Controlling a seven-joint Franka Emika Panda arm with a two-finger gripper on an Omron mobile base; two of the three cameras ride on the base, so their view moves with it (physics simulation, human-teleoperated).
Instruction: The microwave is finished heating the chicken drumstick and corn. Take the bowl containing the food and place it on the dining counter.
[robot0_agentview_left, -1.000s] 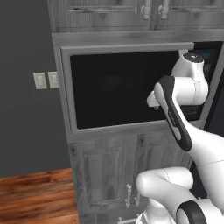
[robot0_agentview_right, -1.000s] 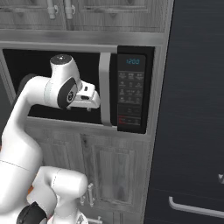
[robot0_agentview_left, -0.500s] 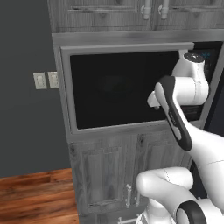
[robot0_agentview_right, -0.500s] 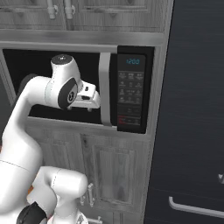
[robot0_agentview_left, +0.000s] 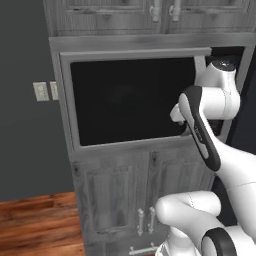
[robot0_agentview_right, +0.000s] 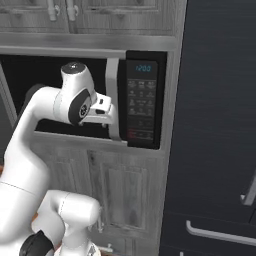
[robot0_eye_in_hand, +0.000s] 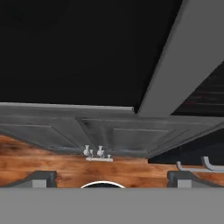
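Directly ahead of the white arm's two-finger gripper is seen the wide steel-framed microwave with black glass door. The elbow is bent high, the hand levelled at the door's keypad edge. Fingertips are seen spread wide apart, holding nothing.

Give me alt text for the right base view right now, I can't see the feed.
The white arm reaches to the microwave, its gripper at the steel edge of the door beside the black keypad panel, whose blue display is lit. Grey wood cabinets sit above and below; a dark panel with silver handles stands at right.
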